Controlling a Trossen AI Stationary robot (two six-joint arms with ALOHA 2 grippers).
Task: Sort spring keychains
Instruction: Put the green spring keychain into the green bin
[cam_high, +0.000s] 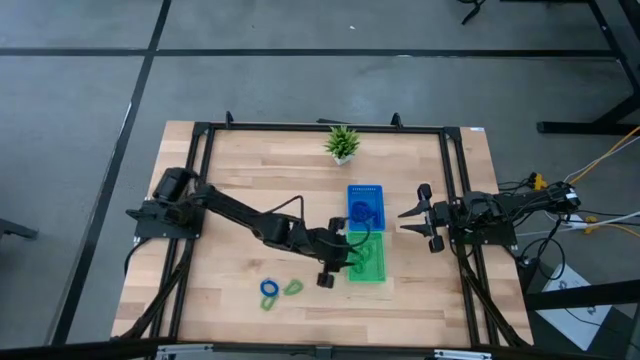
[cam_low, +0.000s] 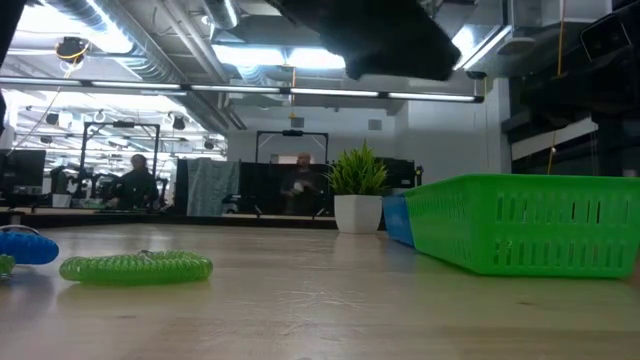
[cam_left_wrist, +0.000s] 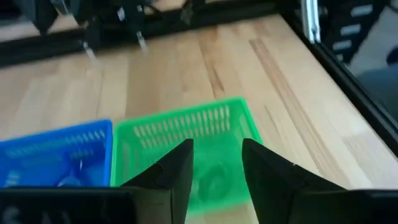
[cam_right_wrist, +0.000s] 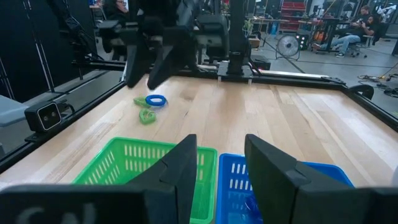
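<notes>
On the bare wood near the table's front edge lie three spring keychains, a blue one (cam_high: 268, 290) (cam_right_wrist: 155, 99) and two light green ones (cam_high: 293, 288) (cam_low: 135, 267). A green tray (cam_high: 368, 262) stands near the table's middle, with a blue tray (cam_high: 365, 205) just beyond it toward the far edge. A green coil (cam_left_wrist: 214, 180) lies inside the green tray, and blue coils (cam_high: 362, 211) lie in the blue one. My left gripper (cam_high: 347, 250) (cam_left_wrist: 216, 146) hovers open over the green tray's left rim, holding nothing. My right gripper (cam_high: 403, 222) (cam_right_wrist: 221, 146) waits open to the right of the trays.
A small potted plant (cam_high: 342, 143) stands at the far edge, in the middle. A black frame rail (cam_high: 320, 127) runs around the tabletop. Bare wood lies to the left of the loose keychains and along the near edge. People sit in the room beyond the table.
</notes>
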